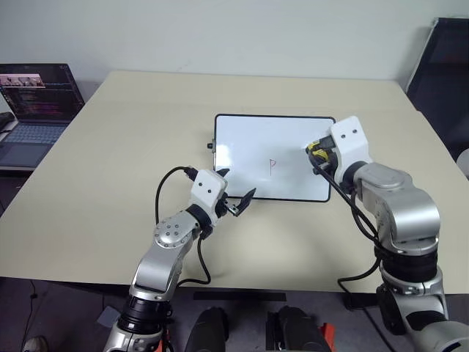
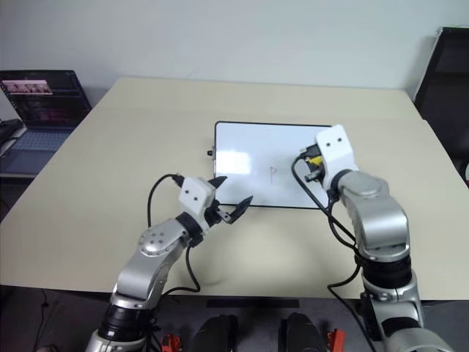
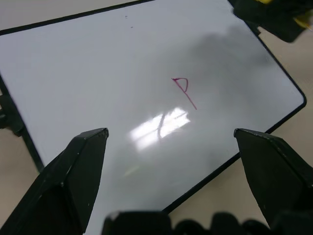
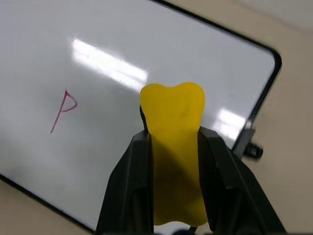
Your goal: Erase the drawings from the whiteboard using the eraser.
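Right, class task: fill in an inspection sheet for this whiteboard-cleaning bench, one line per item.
Surface: beige table, level, no spills seen.
Job's things: whiteboard flat on the table; one drawing, a purplish "P", remains near its middle. Yellow eraser held over the board, beside the P.
Clutter: nothing seen on the table.
Grippers: right tool shut on the eraser; left tool open, at the board's near edge, holding nothing.
Cables: black cable looping off the left arm; another along the right arm.
Surroundings: open laptop beside the table, left; white wall behind.
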You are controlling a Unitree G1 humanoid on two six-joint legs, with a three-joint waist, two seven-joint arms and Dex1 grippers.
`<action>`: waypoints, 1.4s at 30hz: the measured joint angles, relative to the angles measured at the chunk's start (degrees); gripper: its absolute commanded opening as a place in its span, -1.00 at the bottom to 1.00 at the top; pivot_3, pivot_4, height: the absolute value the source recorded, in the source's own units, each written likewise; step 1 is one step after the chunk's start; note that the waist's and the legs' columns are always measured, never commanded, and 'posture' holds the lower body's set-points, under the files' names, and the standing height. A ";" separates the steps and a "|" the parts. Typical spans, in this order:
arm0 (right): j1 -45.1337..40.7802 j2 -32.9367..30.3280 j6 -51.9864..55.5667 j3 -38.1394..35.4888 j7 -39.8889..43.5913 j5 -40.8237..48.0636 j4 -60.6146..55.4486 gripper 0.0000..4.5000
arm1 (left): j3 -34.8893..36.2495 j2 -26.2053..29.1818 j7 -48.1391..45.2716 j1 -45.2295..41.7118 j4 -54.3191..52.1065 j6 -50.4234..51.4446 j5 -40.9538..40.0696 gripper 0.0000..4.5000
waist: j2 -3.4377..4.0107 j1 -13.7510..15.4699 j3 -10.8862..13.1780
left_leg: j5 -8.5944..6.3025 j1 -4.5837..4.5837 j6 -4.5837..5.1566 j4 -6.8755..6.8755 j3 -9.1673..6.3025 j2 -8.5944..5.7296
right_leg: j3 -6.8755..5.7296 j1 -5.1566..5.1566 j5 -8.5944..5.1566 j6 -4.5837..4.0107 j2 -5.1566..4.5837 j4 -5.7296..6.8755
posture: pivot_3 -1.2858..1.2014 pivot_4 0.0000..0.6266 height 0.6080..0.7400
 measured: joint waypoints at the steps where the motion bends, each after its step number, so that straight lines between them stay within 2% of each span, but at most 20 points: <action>1: -1.47 0.48 -1.82 0.85 0.44 0.33 1.83 -0.58 | -0.34 0.00 -0.25 -0.32 0.07 -0.20 -0.02 1.00 | 0.00 -0.05 0.00 | 0.00 0.00 0.00 -0.01 -0.01 0.01 | -0.01 0.00 0.00 0.00 0.02 0.01 | 0.03 -0.52 1.00; 6: -7.40 1.50 -10.14 4.17 2.93 1.61 11.55 -0.58 | 0.11 2.06 -1.38 -0.60 1.22 -0.88 0.00 1.00 | 0.00 0.25 0.00 | 0.00 -0.01 0.00 -0.01 -0.03 0.00 | -0.02 0.00 0.00 0.00 -0.02 0.00 | 0.03 -0.52 1.00; 21: -12.19 -0.24 -21.24 11.93 9.00 -1.34 28.11 -0.58 | 2.09 2.17 1.54 2.48 0.48 -0.40 0.18 1.00 | 0.01 0.51 0.01 | -0.01 -0.02 0.00 0.00 -0.06 0.00 | -0.03 0.00 0.01 -0.01 -0.10 0.02 | 0.03 -0.52 1.00; 28: -12.71 0.69 -26.61 12.94 9.08 -3.50 32.86 -0.58 | 2.11 1.66 2.73 2.10 -0.70 0.52 0.18 1.00 | 0.01 0.43 0.00 | -0.01 0.05 0.00 0.04 -0.02 0.02 | 0.00 0.03 0.01 -0.02 -0.11 0.07 | 0.03 -0.52 1.00; 33: -10.81 1.81 -31.48 13.22 9.14 -4.85 34.89 -0.58 | 2.09 1.30 3.41 0.49 -0.70 0.57 0.17 1.00 | -0.01 0.39 -0.01 | -0.01 0.58 0.00 0.03 0.02 0.05 | 0.03 0.51 0.01 -0.02 -0.08 0.07 | 0.03 -0.52 1.00; 42: -6.84 2.46 -33.88 14.76 10.82 -6.00 34.52 -0.58 | 2.70 1.32 4.40 0.95 -1.96 1.15 0.14 1.00 | -0.06 0.40 -0.06 | 0.00 1.31 0.01 0.02 0.14 0.10 | 0.11 1.18 -0.03 -0.02 -0.09 0.03 | 0.03 -0.52 1.00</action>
